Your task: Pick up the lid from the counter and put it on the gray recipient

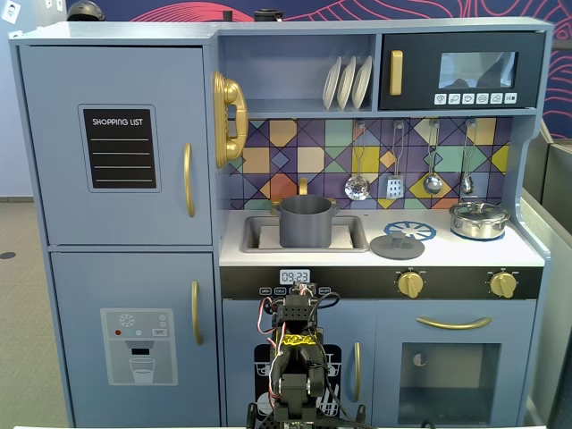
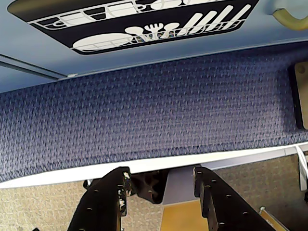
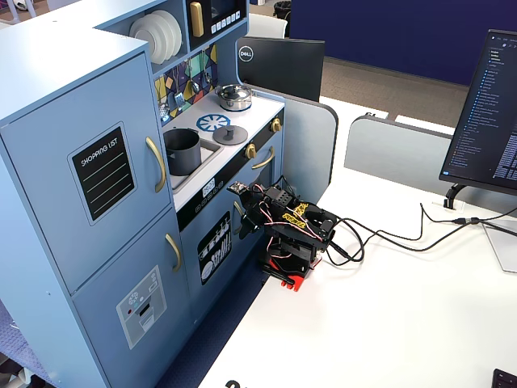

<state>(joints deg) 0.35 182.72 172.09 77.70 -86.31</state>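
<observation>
**The lid waits, the job has not begun**

The lid [image 1: 397,245] lies flat on the counter [image 1: 527,254], just to the right of the sink in a fixed view, and it touches the edge of the blue-and-white burner ring [image 1: 410,231]. Its small knob points up. Nothing is holding it.

The gray recipient [image 1: 306,221] stands inside the sink, to the left of the lid. Its top is open and has no cover. The shiny silver pot [image 1: 479,219] sits farther right of the lid and has its own cover on.

The arm is folded up low, well below the counter, in front of the little cupboard doors. In the wrist view the claw [image 2: 162,192] is spread apart with nothing between its fingers, and it faces the blue carpet.

So no part of the task is done. The arm must reach up to the lid, pinch the knob, lift it, carry it left over the gray recipient and set it down on top.
</observation>
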